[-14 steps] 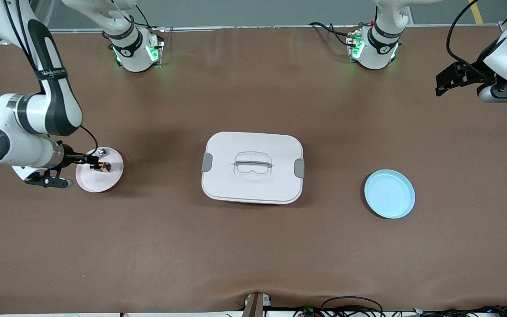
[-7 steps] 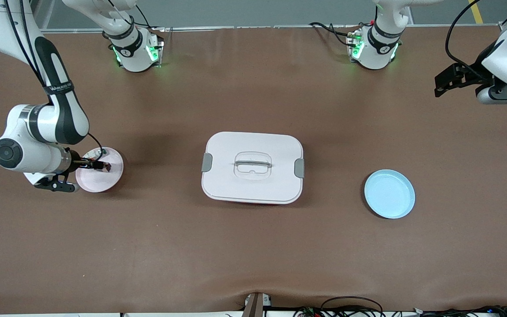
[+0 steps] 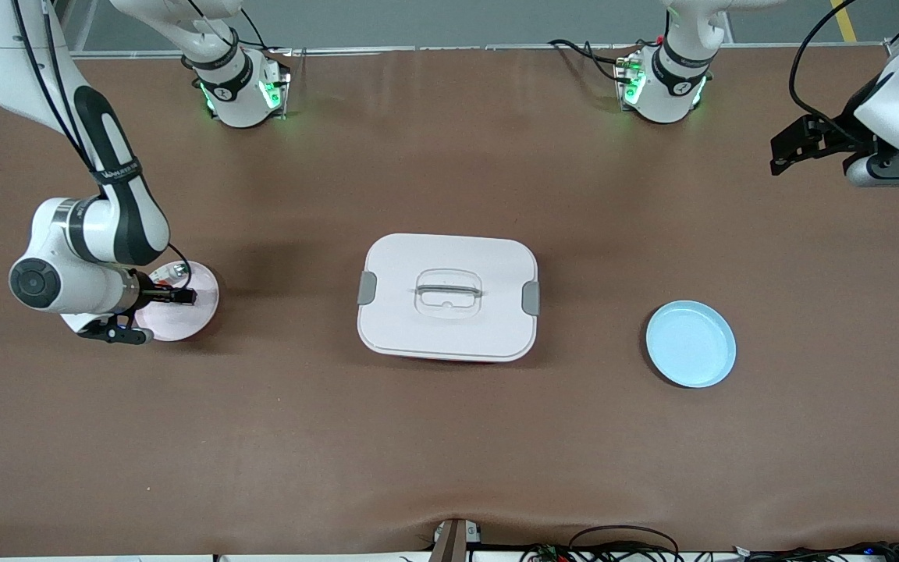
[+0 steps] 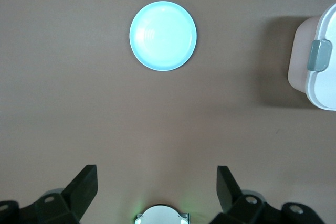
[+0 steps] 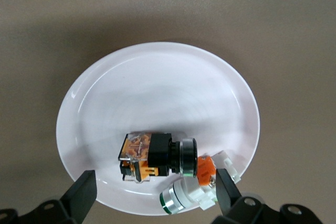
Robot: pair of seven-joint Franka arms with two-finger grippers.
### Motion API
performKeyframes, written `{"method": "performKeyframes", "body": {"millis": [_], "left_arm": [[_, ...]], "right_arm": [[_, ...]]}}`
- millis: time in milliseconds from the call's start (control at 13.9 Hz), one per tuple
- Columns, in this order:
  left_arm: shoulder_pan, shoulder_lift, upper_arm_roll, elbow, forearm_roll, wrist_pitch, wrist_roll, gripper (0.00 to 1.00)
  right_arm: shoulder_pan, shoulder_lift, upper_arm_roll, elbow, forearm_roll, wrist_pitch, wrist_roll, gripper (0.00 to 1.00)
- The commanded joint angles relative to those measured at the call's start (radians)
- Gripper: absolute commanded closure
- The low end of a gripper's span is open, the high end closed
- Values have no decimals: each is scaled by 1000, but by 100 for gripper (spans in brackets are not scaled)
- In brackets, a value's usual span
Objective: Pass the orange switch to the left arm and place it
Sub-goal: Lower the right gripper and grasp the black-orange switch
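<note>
Hovering over the orange switch [image 5: 157,157] on its pink plate [image 5: 157,93], right gripper [image 5: 152,195] jaws spread; left gripper [image 4: 156,188] waiting, jaws likewise spread.

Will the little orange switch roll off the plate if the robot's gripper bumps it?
Probably not far. The orange switch lies on its side on the pink plate; its blocky end looks flat, though its round black collar might rock a little. It looks stiff and light, so a bump may slide it into the green-and-silver part touching it.

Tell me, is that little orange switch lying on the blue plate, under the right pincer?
Not quite: the orange switch lies on the pink plate, under the open right pincer, as the right wrist view shows. The blue plate holds nothing.
</note>
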Motion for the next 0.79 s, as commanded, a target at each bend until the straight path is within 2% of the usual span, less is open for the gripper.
{"method": "performKeyframes", "body": {"millis": [0, 721], "left_arm": [[6, -9, -6, -12, -2, 16, 0, 0], [6, -9, -5, -24, -2, 18, 0, 0]], "right_arm": [[-11, 18, 6, 2, -13, 15, 17, 0], [-9, 63, 8, 1, -13, 38, 17, 0]]}}
